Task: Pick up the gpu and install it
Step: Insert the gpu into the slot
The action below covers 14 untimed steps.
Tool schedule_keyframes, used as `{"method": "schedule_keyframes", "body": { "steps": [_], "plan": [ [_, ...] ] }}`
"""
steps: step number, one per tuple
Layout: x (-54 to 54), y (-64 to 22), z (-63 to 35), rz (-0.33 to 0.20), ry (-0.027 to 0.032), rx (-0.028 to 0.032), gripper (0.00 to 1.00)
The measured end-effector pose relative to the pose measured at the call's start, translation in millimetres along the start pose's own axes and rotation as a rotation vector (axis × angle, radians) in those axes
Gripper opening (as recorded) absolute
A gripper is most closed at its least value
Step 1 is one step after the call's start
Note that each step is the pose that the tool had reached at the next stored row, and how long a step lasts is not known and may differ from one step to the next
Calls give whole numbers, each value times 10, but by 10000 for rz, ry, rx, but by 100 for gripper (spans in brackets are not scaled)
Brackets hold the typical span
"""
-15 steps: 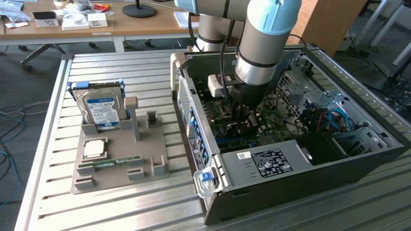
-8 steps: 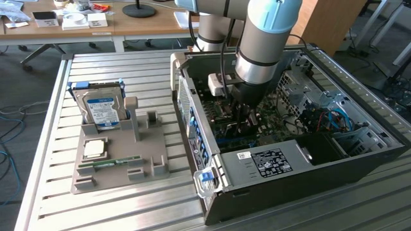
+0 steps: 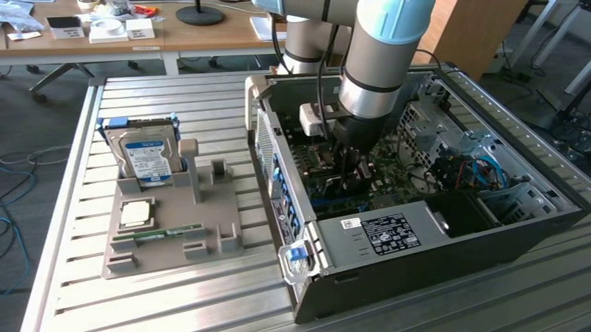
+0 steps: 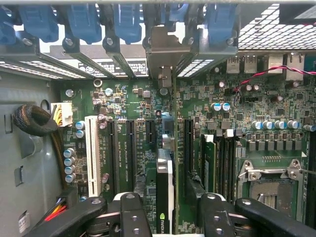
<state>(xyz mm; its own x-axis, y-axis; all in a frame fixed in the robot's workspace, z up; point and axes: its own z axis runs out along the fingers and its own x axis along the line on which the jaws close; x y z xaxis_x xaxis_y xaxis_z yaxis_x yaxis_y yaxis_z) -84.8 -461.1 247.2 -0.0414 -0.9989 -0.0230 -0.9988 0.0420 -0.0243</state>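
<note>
The arm (image 3: 374,62) reaches down from above into the open computer case (image 3: 517,228), its last segment close to vertical, with the wrist inside the case walls and the claw (image 3: 353,181) pointing straight down at the motherboard (image 3: 392,181). A white connector block (image 3: 312,119) with a cable sits on the side of the wrist.

In the wrist view the claw (image 4: 170,210) has its two black fingers (image 4: 133,217) standing on either side of the gpu (image 4: 164,192), which sits edge-up between them. The jaws are spread wide and a narrow gap shows between each finger and the card's faces, so the claw brackets the card and I cannot tell that it grips it. The card stands upright over the motherboard, in line with the expansion slots just ahead of the claw; its silver end bracket (image 4: 164,54) reaches to the rear wall of the case among the blue slot clips (image 4: 127,19). Whether it is fully seated cannot be told.

Beside the claw on one side lie a white slot (image 4: 92,155) and black slots, on the other the RAM slots (image 4: 224,158) and the CPU socket (image 4: 269,185).

Well away from the claw, outside the case toward the exterior view's left, a grey fixture tray (image 3: 217,225) on the metal table (image 3: 166,297) holds a hard drive (image 3: 146,155), upright, a CPU chip (image 3: 135,214) and a RAM stick (image 3: 159,235).
</note>
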Motion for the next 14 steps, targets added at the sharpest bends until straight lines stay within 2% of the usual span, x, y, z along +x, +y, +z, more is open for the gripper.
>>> {"method": "schedule_keyframes", "body": {
  "steps": [4,5,6,7,8,9,14],
  "plan": [
    [0,0,0,0,0,0,45],
    [0,0,0,0,0,0,38],
    [0,0,0,0,0,0,38],
    [0,0,0,-1,2,0,32],
    [0,0,0,-1,1,0,32],
    [0,0,0,0,0,0,27],
    [0,0,0,0,0,0,27]
  ]
}}
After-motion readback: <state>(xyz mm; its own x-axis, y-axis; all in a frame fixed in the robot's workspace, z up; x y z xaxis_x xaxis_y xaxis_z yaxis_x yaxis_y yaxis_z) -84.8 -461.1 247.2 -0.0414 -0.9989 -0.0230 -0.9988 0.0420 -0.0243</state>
